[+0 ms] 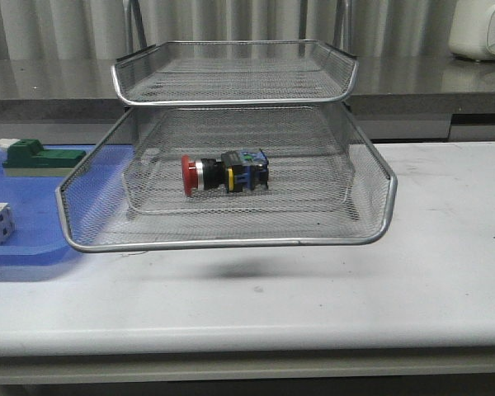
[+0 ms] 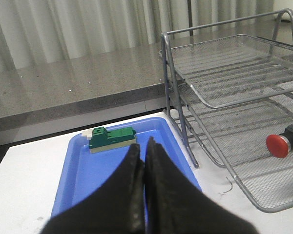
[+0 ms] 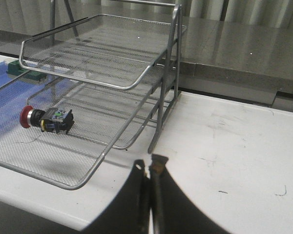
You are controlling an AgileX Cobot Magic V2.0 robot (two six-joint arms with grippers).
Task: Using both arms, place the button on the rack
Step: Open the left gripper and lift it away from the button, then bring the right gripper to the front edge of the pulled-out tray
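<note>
White surface, scuffed. Directly on it: wire rack at centre, blue tray just left of rack, touching or nearly so.

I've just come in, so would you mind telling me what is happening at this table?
Nothing is being handled right now. The button lies on its side in a lower tier of the rack, red head toward the blue tray. Both arms are back: the left pincer is shut over the blue tray, and the right pincer is shut over the bare table beside the rack. The placing looks done.
</note>
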